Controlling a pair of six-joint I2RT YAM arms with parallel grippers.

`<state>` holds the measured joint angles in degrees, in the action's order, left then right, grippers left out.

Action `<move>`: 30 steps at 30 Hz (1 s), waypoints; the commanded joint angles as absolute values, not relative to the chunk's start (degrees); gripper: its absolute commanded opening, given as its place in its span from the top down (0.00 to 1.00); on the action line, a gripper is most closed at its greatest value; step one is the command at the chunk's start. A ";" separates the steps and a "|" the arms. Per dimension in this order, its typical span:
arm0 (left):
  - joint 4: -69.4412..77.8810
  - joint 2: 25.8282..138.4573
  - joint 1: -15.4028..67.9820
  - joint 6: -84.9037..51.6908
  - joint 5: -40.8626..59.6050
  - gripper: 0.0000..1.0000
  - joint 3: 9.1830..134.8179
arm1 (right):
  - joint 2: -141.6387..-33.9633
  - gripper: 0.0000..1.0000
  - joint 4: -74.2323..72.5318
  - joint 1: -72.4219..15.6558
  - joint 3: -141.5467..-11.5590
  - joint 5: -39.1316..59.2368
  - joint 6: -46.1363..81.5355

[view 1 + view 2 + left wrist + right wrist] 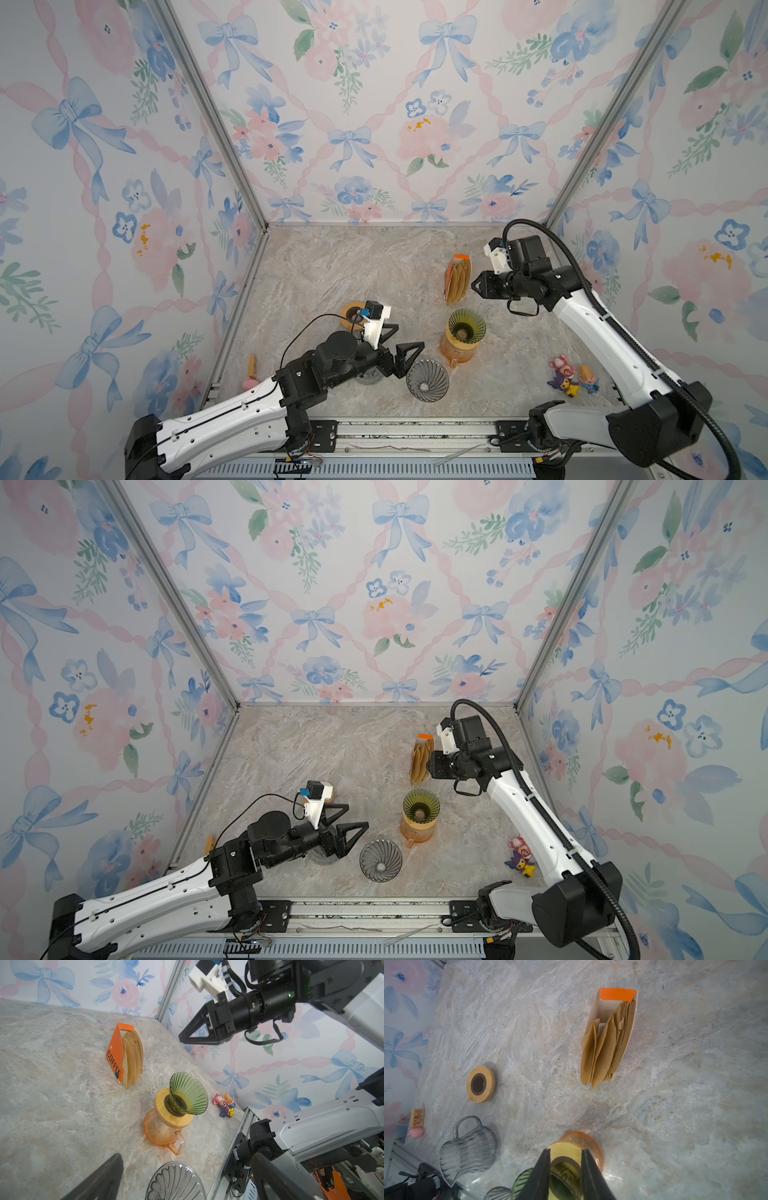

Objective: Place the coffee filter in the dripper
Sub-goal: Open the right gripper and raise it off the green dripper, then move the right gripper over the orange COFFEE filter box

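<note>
Nearest, a ribbed grey glass dripper (427, 380) sits on the marble worktop (332, 270). The left jaws are spread wide and empty just beside it. Farther in, a green dripper (466, 326) rests on an orange carafe (456, 354). Beyond that, the brown coffee filters (459, 280) stand upright in an orange holder (113, 1053). The right jaws hover in the air just beside the filters, slightly parted, gripping nothing.
</note>
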<state>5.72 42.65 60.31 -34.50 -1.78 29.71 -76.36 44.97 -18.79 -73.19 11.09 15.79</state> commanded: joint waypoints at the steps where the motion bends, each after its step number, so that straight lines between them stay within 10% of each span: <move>1: 9.34 42.72 59.87 -34.26 0.00 0.02 27.67 | -80.41 0.74 44.08 -18.28 -76.59 8.38 11.57; 30: 10.27 40.52 58.91 -34.34 0.97 0.02 25.93 | -105.53 0.79 38.93 -17.62 -88.48 5.20 8.55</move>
<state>10.59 41.41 59.42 -34.52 0.93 27.09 -104.88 38.83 -18.13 -86.37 6.37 9.74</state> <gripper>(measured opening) 0.982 0.213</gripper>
